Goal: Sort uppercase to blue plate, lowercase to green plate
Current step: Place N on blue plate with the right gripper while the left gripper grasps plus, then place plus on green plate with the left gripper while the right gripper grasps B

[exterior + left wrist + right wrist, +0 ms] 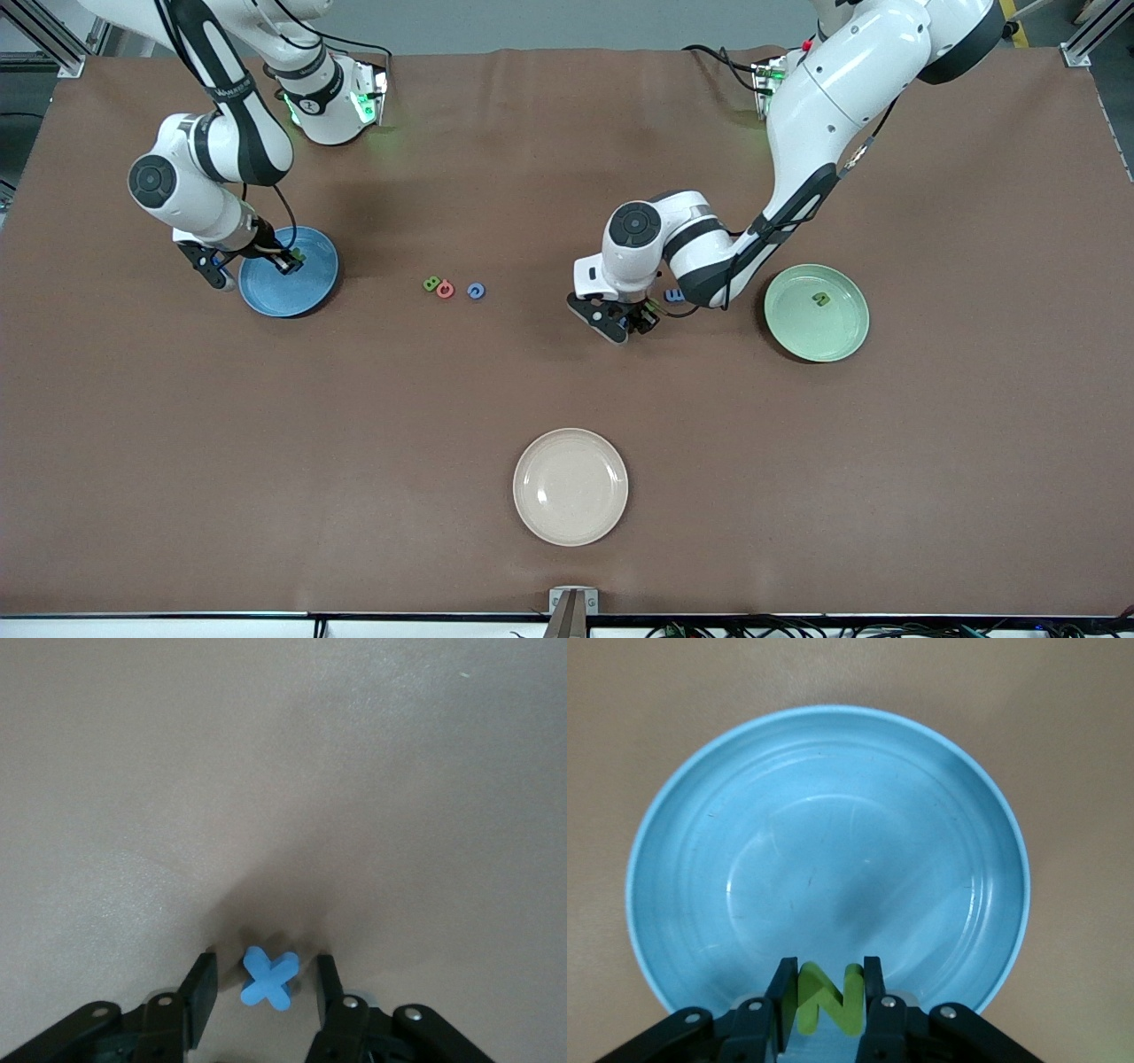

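green N (826, 1001): pinched between the right gripper's (824, 997) fingers, over the blue plate (312, 285)
blue letter (268, 978): on the table between the left gripper's (262, 985) open fingers, untouched
green plate (849, 335): holds one green letter (821, 299)
B (431, 283), red ring (445, 289), blue C (476, 291): mid-table row

Middle of table: you have three small letters (452, 287) in a tight row, bare cloth all around.
Cream plate (570, 486): alone, well apart from others.
Green plate (816, 313): left arm (709, 257) stands just beside it.
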You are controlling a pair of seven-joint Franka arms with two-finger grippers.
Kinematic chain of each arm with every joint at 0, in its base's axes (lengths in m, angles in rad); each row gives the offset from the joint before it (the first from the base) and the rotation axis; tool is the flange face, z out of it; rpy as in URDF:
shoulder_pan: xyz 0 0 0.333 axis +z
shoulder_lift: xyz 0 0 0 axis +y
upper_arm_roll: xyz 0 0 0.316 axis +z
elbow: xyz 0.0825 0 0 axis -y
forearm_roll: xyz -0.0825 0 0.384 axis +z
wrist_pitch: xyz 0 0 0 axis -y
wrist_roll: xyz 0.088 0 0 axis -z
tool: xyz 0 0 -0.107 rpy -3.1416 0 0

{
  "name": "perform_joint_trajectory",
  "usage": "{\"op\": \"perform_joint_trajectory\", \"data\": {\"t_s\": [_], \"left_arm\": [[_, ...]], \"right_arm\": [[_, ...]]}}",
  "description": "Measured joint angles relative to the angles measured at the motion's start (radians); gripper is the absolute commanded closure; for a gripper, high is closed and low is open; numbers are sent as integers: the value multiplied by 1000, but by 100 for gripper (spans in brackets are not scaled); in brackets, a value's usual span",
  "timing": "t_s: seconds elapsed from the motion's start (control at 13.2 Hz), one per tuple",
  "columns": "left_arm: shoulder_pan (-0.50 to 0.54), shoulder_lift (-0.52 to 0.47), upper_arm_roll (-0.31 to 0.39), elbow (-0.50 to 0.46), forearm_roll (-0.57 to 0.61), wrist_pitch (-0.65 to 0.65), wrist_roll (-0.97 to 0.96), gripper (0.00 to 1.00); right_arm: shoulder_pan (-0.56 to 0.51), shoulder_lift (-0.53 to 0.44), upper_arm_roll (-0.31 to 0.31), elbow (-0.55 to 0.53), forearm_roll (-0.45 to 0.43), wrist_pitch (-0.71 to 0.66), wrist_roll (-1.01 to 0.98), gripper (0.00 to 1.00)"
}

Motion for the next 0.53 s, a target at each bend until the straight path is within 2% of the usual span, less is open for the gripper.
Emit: {"op": "perform_joint_trajectory", "data": {"t_s": [0.3,0.38,0.53], "left_arm": [[-1,0,-2,2,0,0,0,79],[-2,0,-4,4,0,0,0,82],[-1,0,-1,8,0,0,-2,83]], "right_arm": [[55,6,12,27,2,7,-4,0],[80,6,14,47,4,7,8,0],[125,4,17,87,8,5,80,0]]}}
